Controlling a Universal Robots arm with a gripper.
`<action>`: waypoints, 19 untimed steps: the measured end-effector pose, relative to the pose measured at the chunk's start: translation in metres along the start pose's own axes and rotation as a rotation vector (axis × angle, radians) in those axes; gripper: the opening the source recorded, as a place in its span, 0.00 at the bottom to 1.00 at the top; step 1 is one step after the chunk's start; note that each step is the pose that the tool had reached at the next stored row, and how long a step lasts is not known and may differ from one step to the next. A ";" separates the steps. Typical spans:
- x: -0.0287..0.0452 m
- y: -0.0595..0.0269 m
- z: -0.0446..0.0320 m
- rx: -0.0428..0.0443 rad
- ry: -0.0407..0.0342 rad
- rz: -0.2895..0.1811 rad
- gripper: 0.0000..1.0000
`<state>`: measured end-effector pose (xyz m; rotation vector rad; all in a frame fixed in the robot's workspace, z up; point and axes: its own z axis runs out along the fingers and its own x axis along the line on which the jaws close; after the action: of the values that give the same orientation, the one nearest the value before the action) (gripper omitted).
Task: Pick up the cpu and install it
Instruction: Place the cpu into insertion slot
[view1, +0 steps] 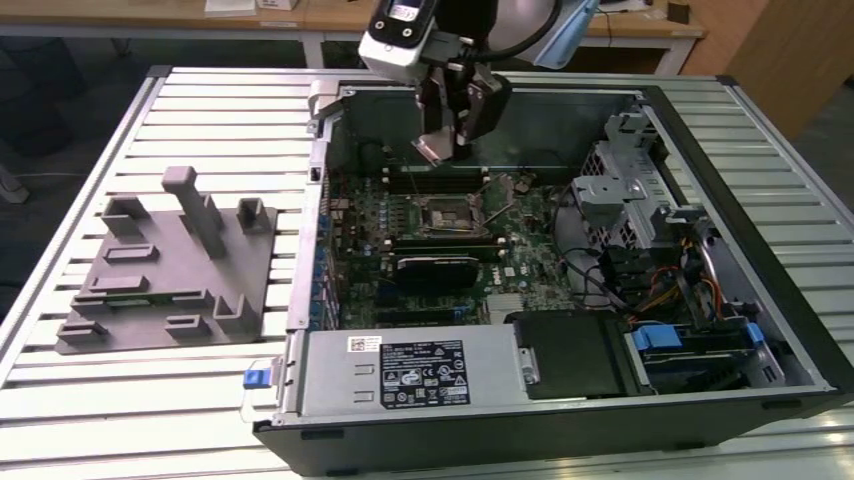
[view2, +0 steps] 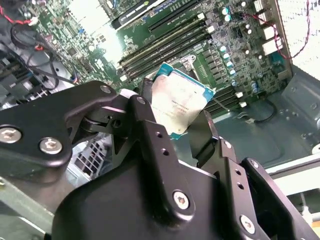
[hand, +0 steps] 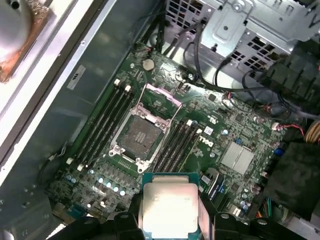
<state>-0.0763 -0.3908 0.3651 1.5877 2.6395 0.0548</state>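
My gripper (view1: 447, 135) hangs over the back part of the open computer case (view1: 747, 250), shut on the cpu (view1: 430, 150). In both wrist views the cpu (view2: 177, 102) (hand: 169, 210) is a pale silver square with a thin teal rim, pinched at two opposite edges by the black fingers (view2: 205, 132). Below it on the green motherboard lies the black socket (hand: 140, 137) (view1: 445, 212), its metal load plate (hand: 162, 95) swung up and its centre bare. The cpu is held well above the board, apart from the socket.
Memory slots (hand: 102, 125) flank the socket on both sides. A metal drive cage (view1: 627, 170) and cables (view1: 661, 290) fill the exterior view's right of the case; a power supply (view1: 400, 375) sits at the front. A grey fixture plate with posts (view1: 167, 280) lies on the slatted table.
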 end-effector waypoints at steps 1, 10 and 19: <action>0.0002 0.0001 0.0001 0.0005 -0.0008 0.012 0.53; 0.0009 0.0003 0.0025 0.0049 -0.0089 0.143 0.53; 0.0090 0.0045 0.0084 0.0068 -0.0112 0.181 0.53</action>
<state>-0.0759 -0.3807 0.3567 1.8195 2.4824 0.0452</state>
